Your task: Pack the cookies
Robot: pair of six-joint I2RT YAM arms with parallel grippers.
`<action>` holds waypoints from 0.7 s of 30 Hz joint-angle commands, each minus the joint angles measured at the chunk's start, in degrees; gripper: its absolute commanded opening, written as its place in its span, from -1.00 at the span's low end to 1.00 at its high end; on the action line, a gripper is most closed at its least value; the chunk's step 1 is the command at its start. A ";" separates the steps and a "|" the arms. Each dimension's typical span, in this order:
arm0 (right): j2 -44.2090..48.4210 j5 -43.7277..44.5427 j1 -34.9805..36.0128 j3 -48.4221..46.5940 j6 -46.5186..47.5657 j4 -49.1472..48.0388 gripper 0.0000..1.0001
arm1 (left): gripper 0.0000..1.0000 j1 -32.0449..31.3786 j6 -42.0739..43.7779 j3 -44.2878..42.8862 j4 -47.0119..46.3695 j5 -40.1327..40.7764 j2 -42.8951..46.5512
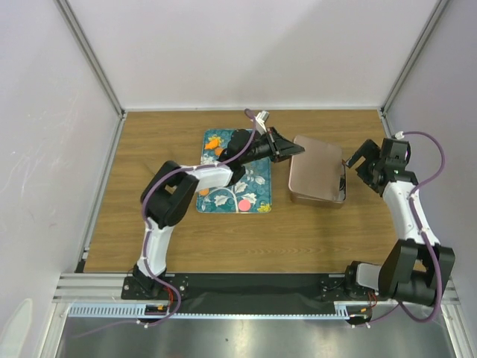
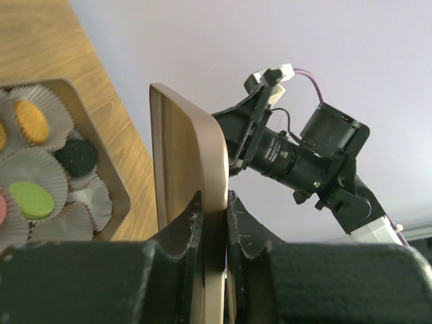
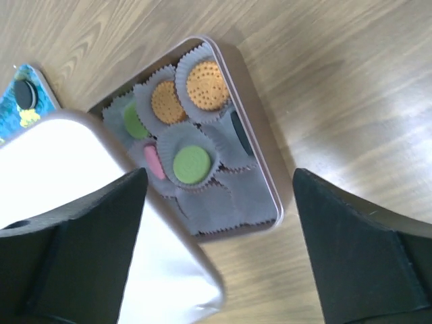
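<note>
A rose-gold tin (image 3: 260, 145) holds paper cups with cookies: two orange ones (image 3: 206, 84), green ones (image 3: 191, 164), a pink one (image 3: 154, 162) and a black one (image 2: 75, 156). Its lid (image 1: 317, 168) hangs tilted over the tin, and my left gripper (image 2: 214, 196) is shut on the lid's edge (image 2: 182, 155). My right gripper (image 3: 219, 177) hovers open above the tin's right end, holding nothing; from above it (image 1: 356, 160) sits just right of the lid. On the teal tray (image 1: 223, 195) lie a pink cookie (image 1: 244, 204) and an orange cookie (image 1: 217, 151).
The teal tray's corner (image 3: 20, 111) with a black cookie (image 3: 25, 93) shows left of the tin. My right arm (image 2: 304, 155) is close behind the raised lid. White walls enclose the wooden table (image 1: 182, 248) on three sides.
</note>
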State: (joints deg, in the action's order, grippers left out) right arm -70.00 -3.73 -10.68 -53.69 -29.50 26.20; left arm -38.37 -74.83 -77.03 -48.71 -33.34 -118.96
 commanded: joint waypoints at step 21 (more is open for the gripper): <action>-9.81 -18.15 -6.28 10.71 -11.55 -33.48 0.99 | -0.74 -1.53 -11.56 -20.08 0.46 1.17 -17.18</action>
State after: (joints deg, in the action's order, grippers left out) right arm -80.23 -19.00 -15.99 -43.97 -39.55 -0.43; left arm -39.00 -83.18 -93.27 -45.71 -32.62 -135.09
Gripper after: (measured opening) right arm 0.995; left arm 0.170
